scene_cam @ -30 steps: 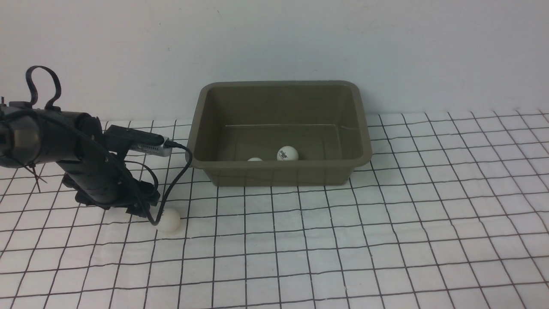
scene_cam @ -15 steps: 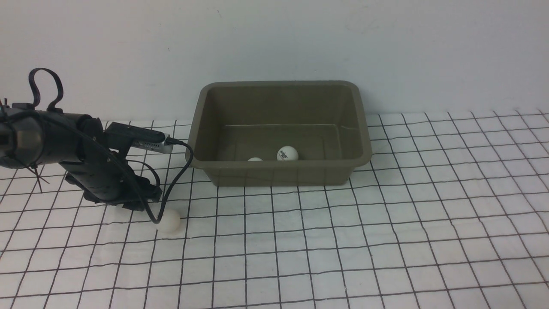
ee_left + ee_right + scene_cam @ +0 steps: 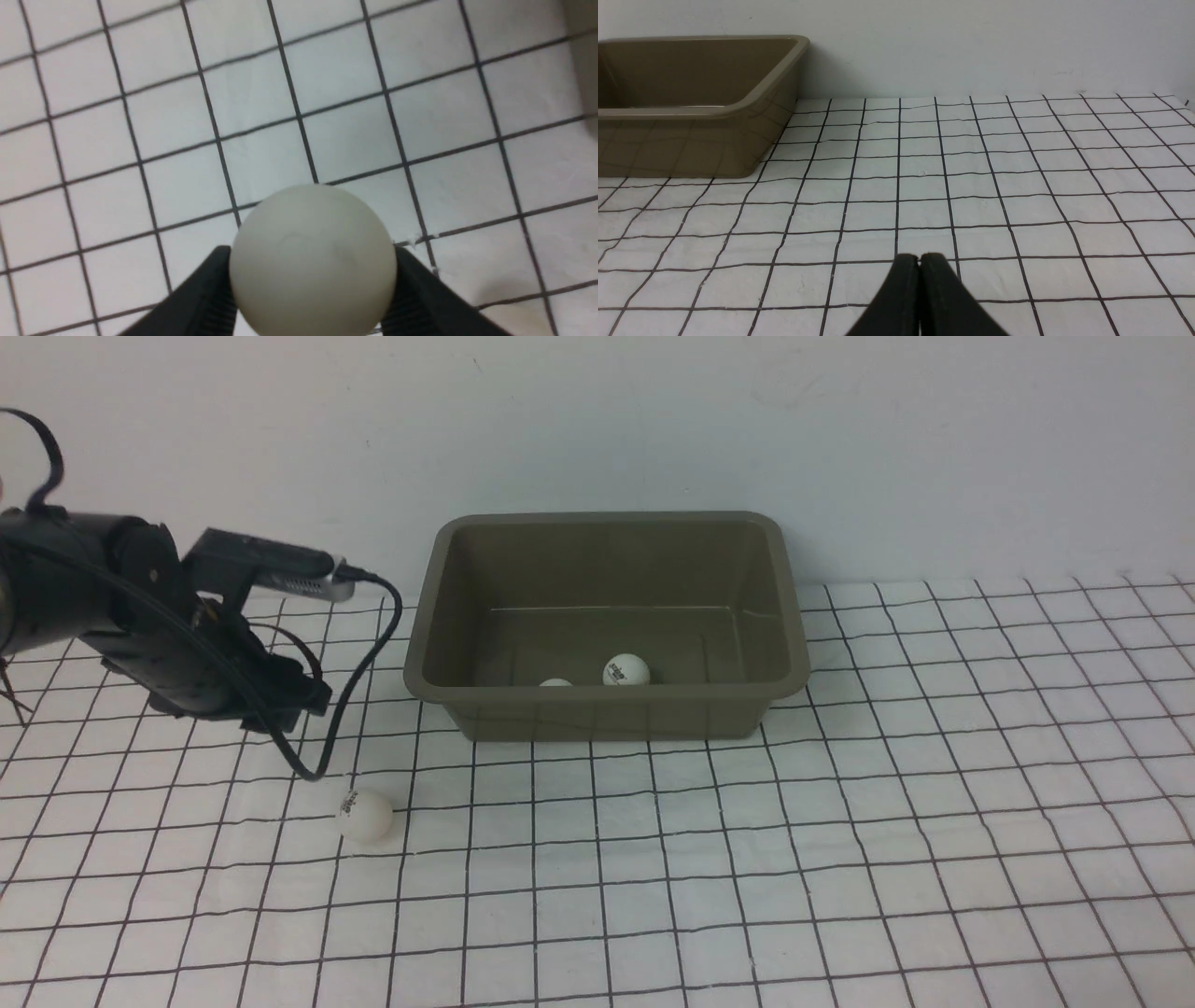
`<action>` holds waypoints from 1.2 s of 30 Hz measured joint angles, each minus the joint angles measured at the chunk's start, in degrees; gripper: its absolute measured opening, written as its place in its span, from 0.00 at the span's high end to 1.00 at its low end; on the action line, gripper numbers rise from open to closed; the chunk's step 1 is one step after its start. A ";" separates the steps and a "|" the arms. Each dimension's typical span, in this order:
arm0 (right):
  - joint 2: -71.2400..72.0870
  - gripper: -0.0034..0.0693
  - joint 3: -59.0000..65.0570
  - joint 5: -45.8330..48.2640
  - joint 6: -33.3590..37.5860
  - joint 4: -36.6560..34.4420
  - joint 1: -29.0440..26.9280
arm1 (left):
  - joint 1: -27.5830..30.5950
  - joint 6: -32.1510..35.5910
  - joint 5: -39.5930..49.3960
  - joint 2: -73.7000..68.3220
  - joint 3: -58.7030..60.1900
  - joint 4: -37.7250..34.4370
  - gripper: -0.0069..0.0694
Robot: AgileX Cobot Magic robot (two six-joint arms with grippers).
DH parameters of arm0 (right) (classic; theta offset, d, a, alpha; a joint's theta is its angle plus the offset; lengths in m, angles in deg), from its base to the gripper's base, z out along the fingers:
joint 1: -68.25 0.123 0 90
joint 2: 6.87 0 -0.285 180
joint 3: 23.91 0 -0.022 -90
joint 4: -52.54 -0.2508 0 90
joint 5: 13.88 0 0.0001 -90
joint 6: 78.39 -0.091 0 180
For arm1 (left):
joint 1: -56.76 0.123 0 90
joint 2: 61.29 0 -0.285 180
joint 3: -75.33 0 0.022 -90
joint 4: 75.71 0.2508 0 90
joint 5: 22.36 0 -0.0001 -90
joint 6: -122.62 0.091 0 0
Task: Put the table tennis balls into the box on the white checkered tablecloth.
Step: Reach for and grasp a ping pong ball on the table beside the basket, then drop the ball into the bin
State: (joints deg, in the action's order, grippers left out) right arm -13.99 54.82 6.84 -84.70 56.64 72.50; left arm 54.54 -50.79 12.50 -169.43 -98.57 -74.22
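A white table tennis ball [image 3: 313, 261] sits pinched between the black fingers of my left gripper [image 3: 313, 254], held above the white checkered tablecloth [image 3: 840, 849]. In the front view the left arm [image 3: 187, 653] hangs raised to the left of the box [image 3: 607, 709], and its body hides the held ball. Two balls [image 3: 625, 669] [image 3: 555, 682] lie inside the olive-grey box near its front wall. Another ball [image 3: 364, 816], with a small dark logo, rests on the cloth in front of the left arm. My right gripper [image 3: 919, 259] is shut and empty, low over the cloth to the right of the box [image 3: 691, 140].
A black cable [image 3: 359, 691] loops down from the left wrist camera toward the loose ball. A plain white wall stands right behind the box. The cloth is slightly wrinkled.
The left arm has lifted off the cloth and moved straight up. Its cable no longer crosses the loose ball, whose logo now shows. The balls in the box have not moved.
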 joint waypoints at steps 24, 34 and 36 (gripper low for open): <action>0.00 0.98 0.00 0.00 -0.01 0.00 0.00 | -19.51 5.25 3.96 -17.96 -26.38 0.14 0.38; 0.00 0.98 0.00 0.00 -0.01 0.00 0.00 | -19.57 4.68 12.77 -15.82 -26.98 1.05 0.25; 0.00 0.98 0.00 0.00 -0.01 0.00 0.00 | -19.57 4.37 16.16 -14.43 -26.98 1.25 0.25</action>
State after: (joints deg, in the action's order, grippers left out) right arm -13.99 54.82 6.84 -84.71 56.64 72.50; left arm 34.97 -46.42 28.66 -183.86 -125.55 -72.96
